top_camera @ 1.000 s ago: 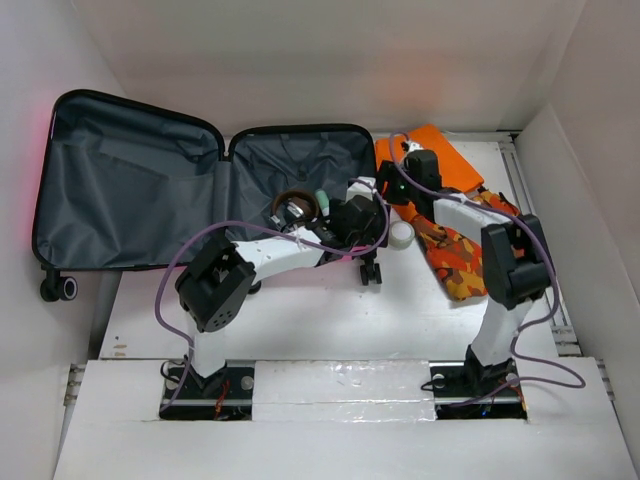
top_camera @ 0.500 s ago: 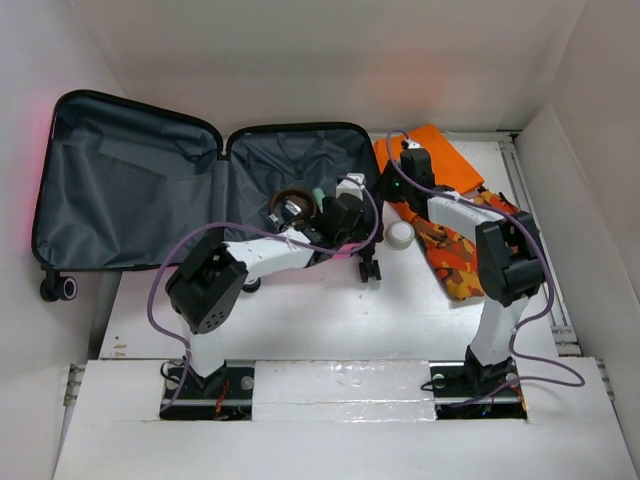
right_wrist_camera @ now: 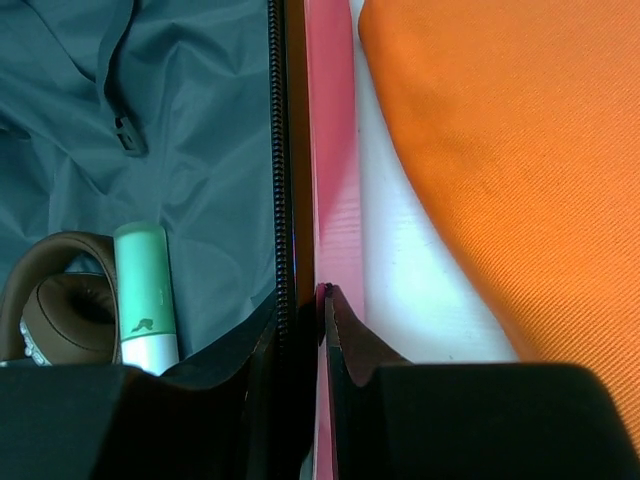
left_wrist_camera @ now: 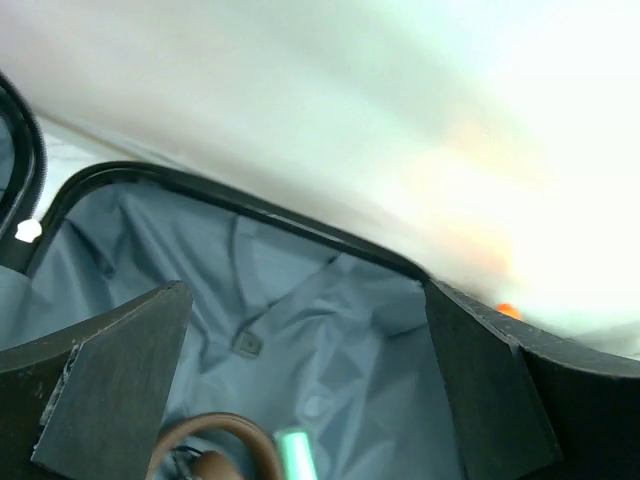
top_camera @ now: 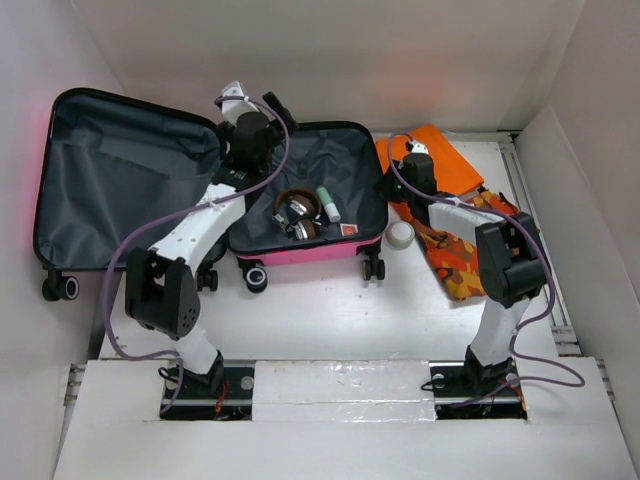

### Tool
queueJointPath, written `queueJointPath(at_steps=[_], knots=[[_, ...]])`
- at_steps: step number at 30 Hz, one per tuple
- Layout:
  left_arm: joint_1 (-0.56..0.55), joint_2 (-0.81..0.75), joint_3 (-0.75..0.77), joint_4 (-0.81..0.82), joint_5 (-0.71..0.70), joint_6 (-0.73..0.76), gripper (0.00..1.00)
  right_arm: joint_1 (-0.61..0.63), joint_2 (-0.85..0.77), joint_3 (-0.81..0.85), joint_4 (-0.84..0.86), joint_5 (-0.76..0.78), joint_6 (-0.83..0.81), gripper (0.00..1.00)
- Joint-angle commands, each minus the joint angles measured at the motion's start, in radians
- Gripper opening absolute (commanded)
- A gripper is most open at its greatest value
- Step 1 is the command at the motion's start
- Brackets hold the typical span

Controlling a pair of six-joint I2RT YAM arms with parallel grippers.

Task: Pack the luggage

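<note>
Luggage [top_camera: 130, 200] lies open on the worktop [top_camera: 330, 310], with the grey lining of both halves showing. My right tool [right_wrist_camera: 322, 295] is pinched closed on the pink side wall of the right half, with an orange cloth [right_wrist_camera: 500, 150] just beyond it. My left tool [left_wrist_camera: 308, 290] hangs above that half's far rim near the hinge, spread wide and holding nothing. Inside the right half, brown headphones [top_camera: 296, 205] and a mint-green tube [top_camera: 328, 204] lie side by side.

The suitcase [right_wrist_camera: 335, 150] is showing pink shell, grey lining and black zipper, with brown headphones [right_wrist_camera: 50, 300] and a mint-green tube [right_wrist_camera: 145, 290] left of the right gripper [right_wrist_camera: 312, 300], orange cloth [right_wrist_camera: 500, 150] right of it.
</note>
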Motion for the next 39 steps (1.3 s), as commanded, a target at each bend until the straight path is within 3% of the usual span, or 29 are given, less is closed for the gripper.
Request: queueJointPath(at_steps=[1,9,14,16,17,21,25,28,29,30,31,32,33,34,35,37,39], knots=[[-0.066,-0.047,-0.040,0.000,-0.024,-0.001,0.99,0.044,0.044,-0.064,-0.037,-0.085,-0.009,0.00],[-0.098,-0.438,-0.386,-0.142,-0.186,-0.148,0.98,0.077,0.026,-0.053,-0.017,-0.094,-0.018,0.00],[-0.108,-0.744,-0.581,-0.483,-0.366,-0.337,0.98,0.087,0.035,-0.044,-0.006,-0.114,-0.018,0.00],[-0.098,-0.872,-0.590,-0.618,-0.470,-0.418,0.97,0.096,0.044,-0.044,-0.006,-0.114,-0.018,0.00],[-0.081,-0.906,-0.590,-0.766,-0.502,-0.516,0.97,0.096,0.044,-0.044,-0.006,-0.114,-0.018,0.00],[-0.067,-1.022,-0.565,-1.020,-0.642,-0.727,0.94,0.096,0.044,-0.044,0.005,-0.126,-0.018,0.00],[-0.067,-0.962,-0.466,-1.267,-0.748,-0.901,0.91,0.087,0.044,-0.044,0.005,-0.149,-0.027,0.00],[-0.067,-0.816,-0.353,-1.295,-0.760,-0.911,0.91,0.077,0.044,-0.053,0.005,-0.160,-0.027,0.00],[-0.067,-0.776,-0.316,-1.251,-0.719,-0.850,0.91,0.068,0.035,-0.053,0.005,-0.172,-0.027,0.00],[-0.067,-0.694,-0.276,-1.179,-0.688,-0.655,0.93,0.068,0.035,-0.053,0.005,-0.172,-0.027,0.00],[-0.032,-0.646,-0.170,-1.063,-0.649,-0.580,0.93,0.068,0.035,-0.053,0.005,-0.172,-0.027,0.00],[0.030,-0.597,-0.105,-1.024,-0.578,-0.511,0.93,0.068,0.035,-0.053,0.005,-0.172,-0.027,0.00],[0.186,-0.507,-0.051,-0.979,-0.357,-0.451,0.93,0.068,0.035,-0.053,0.005,-0.181,-0.027,0.00],[0.257,-0.466,-0.005,-0.933,-0.256,-0.356,0.93,0.068,0.035,-0.053,0.005,-0.181,-0.027,0.00],[0.287,-0.432,0.131,-0.987,-0.233,-0.387,0.91,0.068,0.035,-0.053,0.005,-0.181,-0.027,0.00],[0.177,-0.394,0.224,-1.072,-0.416,-0.429,0.91,0.068,0.046,-0.053,0.005,-0.181,-0.036,0.00],[0.155,-0.424,0.204,-1.166,-0.472,-0.486,0.91,0.068,0.057,-0.044,0.005,-0.195,-0.037,0.00]])
